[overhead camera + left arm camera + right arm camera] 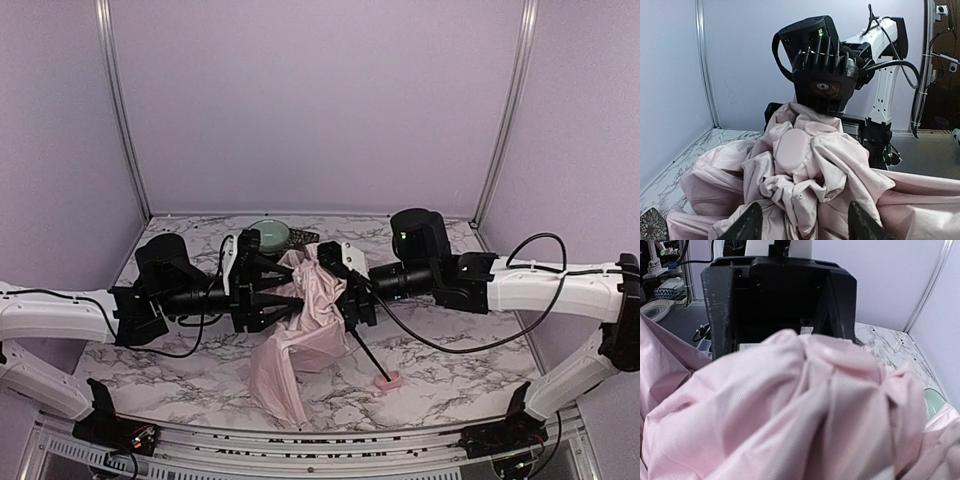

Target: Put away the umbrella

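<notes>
One umbrella [300, 335]. One marble worktop [450, 370]. Two arms: one left arm [60, 312], one right arm [545, 285]. One green dish [272, 236] and, just beside it, one dark patterned piece [304, 237].

Our top view sits high behind the left arm [60, 312] and right arm [545, 285], looking forward and down across the marble desk [200, 385] to the back wall [320, 100]. Our left wrist view looks to the right, close over the bunched pink umbrella [805, 170], straight at the right arm. Our right wrist view faces the other way, even closer, fabric filling the frame below the left tool [782, 320]. We see the same fabric bundle in all three views
</notes>
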Controlling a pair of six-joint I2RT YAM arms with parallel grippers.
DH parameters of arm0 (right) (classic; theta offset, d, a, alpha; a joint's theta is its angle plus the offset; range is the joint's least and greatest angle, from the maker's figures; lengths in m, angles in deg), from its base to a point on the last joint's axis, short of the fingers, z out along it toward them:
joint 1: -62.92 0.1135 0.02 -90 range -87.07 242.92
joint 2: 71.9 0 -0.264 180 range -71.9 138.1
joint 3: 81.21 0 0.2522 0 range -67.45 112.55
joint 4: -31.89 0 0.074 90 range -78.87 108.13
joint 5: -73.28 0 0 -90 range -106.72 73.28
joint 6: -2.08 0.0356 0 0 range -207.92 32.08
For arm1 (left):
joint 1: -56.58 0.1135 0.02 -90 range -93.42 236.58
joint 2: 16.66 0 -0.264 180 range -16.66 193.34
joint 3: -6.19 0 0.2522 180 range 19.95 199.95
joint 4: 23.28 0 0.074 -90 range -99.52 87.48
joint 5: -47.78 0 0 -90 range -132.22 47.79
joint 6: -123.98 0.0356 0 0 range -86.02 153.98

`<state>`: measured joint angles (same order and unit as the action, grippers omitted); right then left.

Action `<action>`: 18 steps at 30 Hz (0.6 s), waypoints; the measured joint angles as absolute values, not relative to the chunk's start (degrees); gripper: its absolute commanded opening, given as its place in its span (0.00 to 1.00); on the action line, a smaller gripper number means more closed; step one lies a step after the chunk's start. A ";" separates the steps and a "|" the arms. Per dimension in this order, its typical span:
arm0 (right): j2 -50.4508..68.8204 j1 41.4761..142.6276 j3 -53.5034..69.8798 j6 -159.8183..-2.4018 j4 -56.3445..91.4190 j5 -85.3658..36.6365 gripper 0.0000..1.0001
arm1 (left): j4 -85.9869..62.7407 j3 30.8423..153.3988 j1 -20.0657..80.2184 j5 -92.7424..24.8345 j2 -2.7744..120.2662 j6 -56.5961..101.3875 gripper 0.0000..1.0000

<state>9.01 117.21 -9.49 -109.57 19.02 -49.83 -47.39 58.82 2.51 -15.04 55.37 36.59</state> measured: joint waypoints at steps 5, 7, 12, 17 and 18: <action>6.84 115.65 -12.09 -108.11 19.89 -49.28 0.23 | -47.36 58.78 3.45 -19.69 52.20 36.02 0.82; 5.34 115.37 -13.30 -107.65 19.85 -48.34 0.22 | -47.30 58.43 4.61 -21.57 50.08 35.87 0.86; 0.66 115.06 -15.98 -106.97 20.20 -41.78 0.22 | -46.12 57.01 6.16 -22.29 45.07 35.17 0.93; -2.31 114.69 -16.53 -105.42 22.32 -33.41 0.23 | -44.98 55.48 3.50 -19.67 44.20 33.53 0.99; -2.53 114.67 -16.51 -105.07 22.58 -32.27 0.23 | -44.79 55.04 2.56 -19.54 44.31 33.20 0.99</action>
<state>-2.53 114.67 -16.51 -105.07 22.58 -32.27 -44.79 55.04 2.56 -19.54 44.31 33.20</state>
